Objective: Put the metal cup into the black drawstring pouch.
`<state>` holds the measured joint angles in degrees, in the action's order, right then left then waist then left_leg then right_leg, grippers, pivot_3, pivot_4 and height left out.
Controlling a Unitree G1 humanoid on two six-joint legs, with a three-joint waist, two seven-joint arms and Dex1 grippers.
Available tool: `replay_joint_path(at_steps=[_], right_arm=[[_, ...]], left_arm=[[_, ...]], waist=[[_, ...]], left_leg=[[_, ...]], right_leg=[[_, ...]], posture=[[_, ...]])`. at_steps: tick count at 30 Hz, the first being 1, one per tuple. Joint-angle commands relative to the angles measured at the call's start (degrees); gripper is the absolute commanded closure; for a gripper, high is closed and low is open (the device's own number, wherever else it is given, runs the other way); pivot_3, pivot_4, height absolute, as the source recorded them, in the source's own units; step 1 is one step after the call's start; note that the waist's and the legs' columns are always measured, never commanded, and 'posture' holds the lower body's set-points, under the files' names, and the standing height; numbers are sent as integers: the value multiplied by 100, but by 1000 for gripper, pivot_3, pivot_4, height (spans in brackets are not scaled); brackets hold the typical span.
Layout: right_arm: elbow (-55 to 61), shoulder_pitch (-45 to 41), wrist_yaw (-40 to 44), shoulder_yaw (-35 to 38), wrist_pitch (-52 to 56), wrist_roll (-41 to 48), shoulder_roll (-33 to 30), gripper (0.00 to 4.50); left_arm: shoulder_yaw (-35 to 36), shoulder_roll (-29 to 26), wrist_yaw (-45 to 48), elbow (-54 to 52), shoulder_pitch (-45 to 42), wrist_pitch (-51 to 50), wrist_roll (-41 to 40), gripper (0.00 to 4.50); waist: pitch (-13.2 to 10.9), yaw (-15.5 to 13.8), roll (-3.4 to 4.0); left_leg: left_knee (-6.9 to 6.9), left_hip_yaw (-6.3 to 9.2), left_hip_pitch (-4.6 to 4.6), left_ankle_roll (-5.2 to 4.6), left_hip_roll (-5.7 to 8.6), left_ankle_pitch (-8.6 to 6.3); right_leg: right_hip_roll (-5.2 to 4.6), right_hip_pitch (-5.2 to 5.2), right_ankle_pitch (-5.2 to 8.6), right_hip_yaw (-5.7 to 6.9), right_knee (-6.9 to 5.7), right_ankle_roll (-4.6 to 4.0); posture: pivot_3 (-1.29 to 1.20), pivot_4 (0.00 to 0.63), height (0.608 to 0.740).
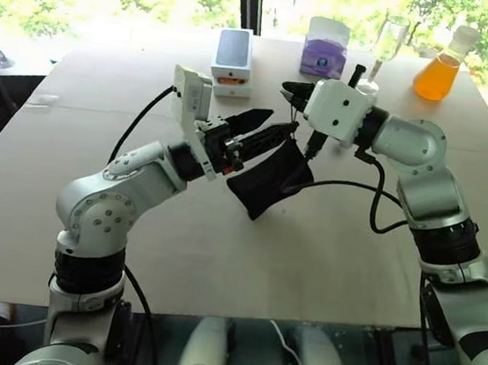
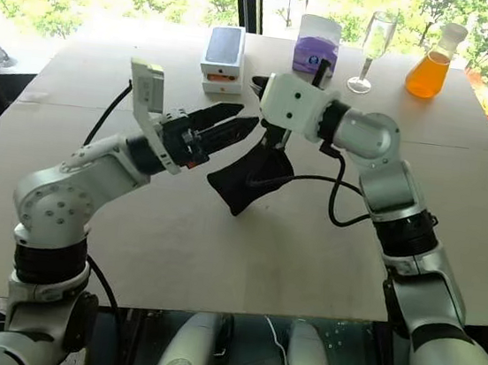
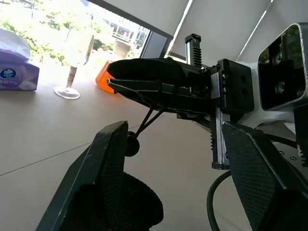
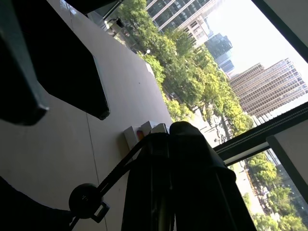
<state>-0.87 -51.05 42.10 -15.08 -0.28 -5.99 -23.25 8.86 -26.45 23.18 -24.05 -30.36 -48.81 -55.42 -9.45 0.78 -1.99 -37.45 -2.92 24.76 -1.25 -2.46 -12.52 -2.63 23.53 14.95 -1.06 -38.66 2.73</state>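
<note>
Both grippers meet above the middle of the table [image 1: 85,243], and the black drawstring pouch [image 1: 268,181] hangs between them. Up at centre frame the right gripper [image 1: 291,92] has its fingers pressed together on the cord, so the soft bag dangles from it, its lower end down by the board. That pinch looks meant to keep the mouth lifted and reachable.

Just left of it, the left gripper [image 1: 264,124] points up and right at the pouch with its two black fingers spread well apart and nothing between them. In the left wrist view its fingertips [image 3: 113,144] sit on either side of the dark fabric below the closed right fingers, as if about to take the lip and stretch the opening.

As for the metal cup, I cannot pick it out on the table; whether it is already inside the pouch cannot be told, since the fabric hides its contents.

Along the top edge stand a white box [image 1: 234,57], a purple tissue pack [image 1: 324,50], a wine glass [image 1: 389,42] and a flask of orange liquid [image 1: 439,73], all well apart from the action.
</note>
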Motion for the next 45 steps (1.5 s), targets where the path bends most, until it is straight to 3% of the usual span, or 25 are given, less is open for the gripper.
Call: replay_joint_path(at_steps=[1,13,20,21,45], right_arm=[[331,-28,-42,120,37,62,33,4500],[540,71,-42,104,226,45,110,4500],[640,129,-72,94,331,52,175,4500],[661,142,-74,101,359,62,190,4500],[-198,-289,-1149,1627,1642,928,206,4500]], left_arm=[[-237,-169,309,135,-250,432,580,1342],[-799,-97,787,528,-548,1050,1665,1342],[-965,85,903,763,-776,1197,2008,4390],[-963,108,910,785,-788,1198,2043,4466],[-1406,266,960,423,758,1016,2505,4466]], waist=[[0,-2,0],[0,-3,1],[0,-9,1],[0,-8,1],[-3,-7,5]], left_leg=[[0,0,0,0,1,0],[2,0,5,-1,-1,0],[2,-1,6,-2,0,-1],[2,0,6,-2,0,-1],[3,0,5,-22,-2,-13]], right_leg=[[0,0,0,0,1,0],[1,1,0,1,10,0],[1,0,0,1,11,1],[2,0,0,1,11,1],[0,0,0,2,10,0]], posture=[[0,150,740],[0,150,740],[0,150,740],[0,150,740],[0,150,740]])
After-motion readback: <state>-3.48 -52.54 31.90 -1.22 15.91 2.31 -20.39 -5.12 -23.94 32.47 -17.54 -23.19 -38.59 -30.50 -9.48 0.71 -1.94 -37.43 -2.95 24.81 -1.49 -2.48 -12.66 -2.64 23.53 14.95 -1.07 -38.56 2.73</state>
